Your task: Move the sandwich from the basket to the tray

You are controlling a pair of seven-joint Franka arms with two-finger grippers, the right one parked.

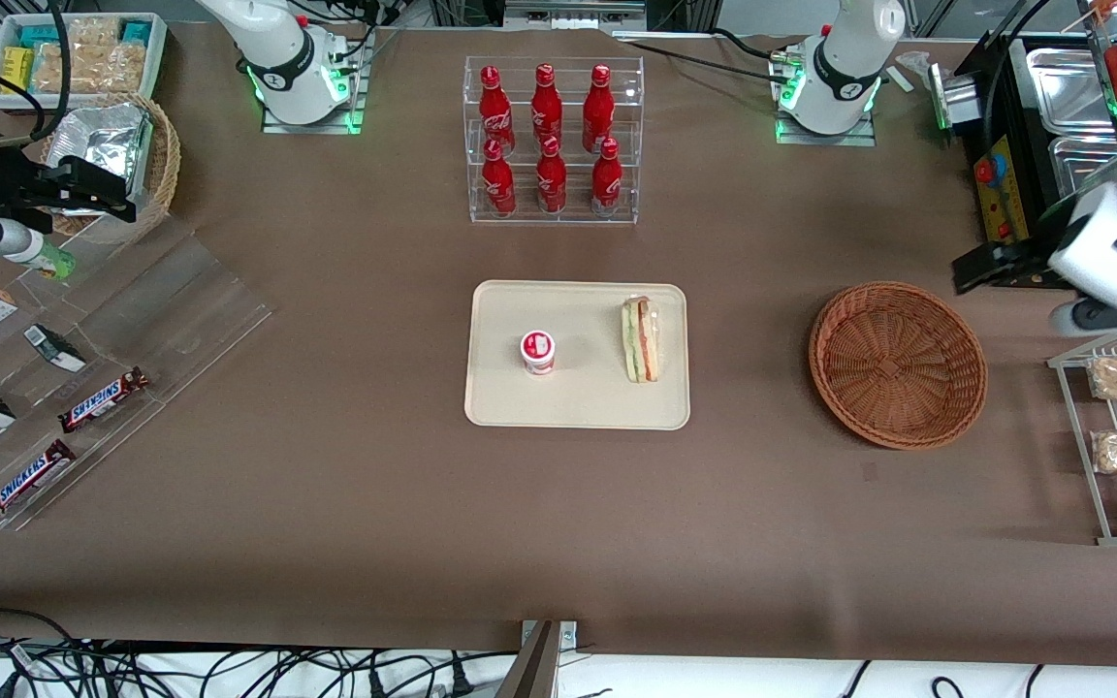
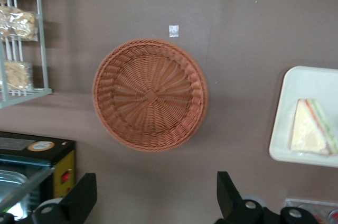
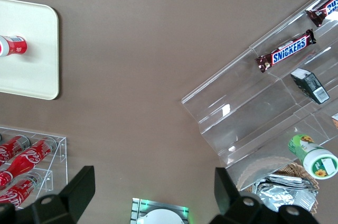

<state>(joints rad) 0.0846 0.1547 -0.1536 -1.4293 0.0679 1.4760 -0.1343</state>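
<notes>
The sandwich (image 1: 640, 340) lies on the tray (image 1: 500, 397), its long axis running toward the front camera. The basket (image 1: 956, 407) holds nothing. The gripper (image 2: 153, 203) (fingers spread wide, holding nothing) hovers high near the basket, well apart from the sandwich.

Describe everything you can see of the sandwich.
The sandwich is a triangular wedge of white bread with green and red filling layers, in a clear wrapper. It lies on the cream tray, close to the rim nearest the empty brown wicker basket, apart from the small red-and-white cup that shares the tray. Nothing but the tray touches it. The gripper hangs open above the table near the basket, well away from the sandwich.
</notes>
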